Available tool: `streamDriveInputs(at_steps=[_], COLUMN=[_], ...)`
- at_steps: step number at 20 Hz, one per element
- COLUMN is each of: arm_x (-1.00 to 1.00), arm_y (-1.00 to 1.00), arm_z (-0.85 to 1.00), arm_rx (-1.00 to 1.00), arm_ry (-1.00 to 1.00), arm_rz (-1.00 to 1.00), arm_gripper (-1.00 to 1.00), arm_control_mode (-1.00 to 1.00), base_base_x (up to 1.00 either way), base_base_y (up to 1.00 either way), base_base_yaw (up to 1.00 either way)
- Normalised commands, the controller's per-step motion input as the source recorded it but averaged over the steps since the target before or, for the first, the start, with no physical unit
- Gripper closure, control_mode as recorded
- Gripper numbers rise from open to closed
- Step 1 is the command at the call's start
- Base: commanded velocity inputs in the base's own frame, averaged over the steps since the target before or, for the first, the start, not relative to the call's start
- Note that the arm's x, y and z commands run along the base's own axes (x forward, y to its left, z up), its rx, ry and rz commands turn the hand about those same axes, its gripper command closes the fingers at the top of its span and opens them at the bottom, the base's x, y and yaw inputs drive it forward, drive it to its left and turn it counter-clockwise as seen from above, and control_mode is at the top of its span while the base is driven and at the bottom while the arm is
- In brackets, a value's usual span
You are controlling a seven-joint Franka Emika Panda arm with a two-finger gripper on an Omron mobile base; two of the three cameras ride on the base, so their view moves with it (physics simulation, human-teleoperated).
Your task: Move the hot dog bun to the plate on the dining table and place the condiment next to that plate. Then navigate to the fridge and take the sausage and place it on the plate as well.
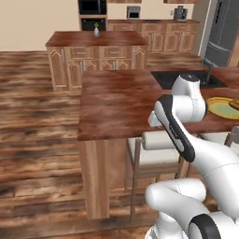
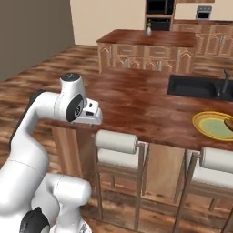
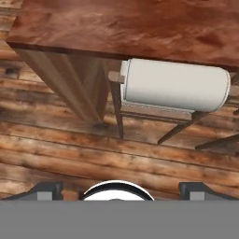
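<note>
Roughly, left to right:
Floor: open plank floor [image 1: 32,140] runs wide and bare to the left of the dining table [image 1: 116,102] and on around the far island [image 1: 95,39].
Table edge: the near left corner overhangs a wooden leg [image 3: 70,79]; the dark top is bare along this edge.
Stool: a white-cushioned stool [image 3: 175,86] is tucked just under the table's near edge, beside the leg.
Gripper: the gripper [image 3: 119,190] hangs off the table's near edge looking down at the stool and floor, fingers [image 3: 46,190] spread wide, holding nothing.
Sink: black sink [image 2: 193,86] set into the far right of the top.
Plate: the yellow-rimmed plate [image 2: 214,125] sits near the right end, close to the near edge.
Bun: the hot dog bun [image 1: 235,104] lies on the plate's right part, cut off by the picture's border.
Fridge: grey fridge [image 1: 224,32] at the back right.
</note>
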Motion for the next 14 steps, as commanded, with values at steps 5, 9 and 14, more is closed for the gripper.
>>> streamDriveInputs(at_steps=[5, 9, 14], arm_x=[0.00, 0.00, 0.00], arm_y=[0.00, 0.00, 0.00], arm_z=[0.00, 0.00, 0.00], arm_rx=[0.00, 0.00, 0.00], arm_ry=[0.00, 0.00, 0.00], arm_rz=[0.00, 0.00, 0.00], arm_gripper=[-1.00, -1.00, -1.00], arm_control_mode=[1.00, 1.00, 1.00], base_base_x=[0.00, 0.11, 0.29], base_base_y=[1.00, 1.00, 1.00], base_base_yaw=[-0.11, -0.16, -0.20])
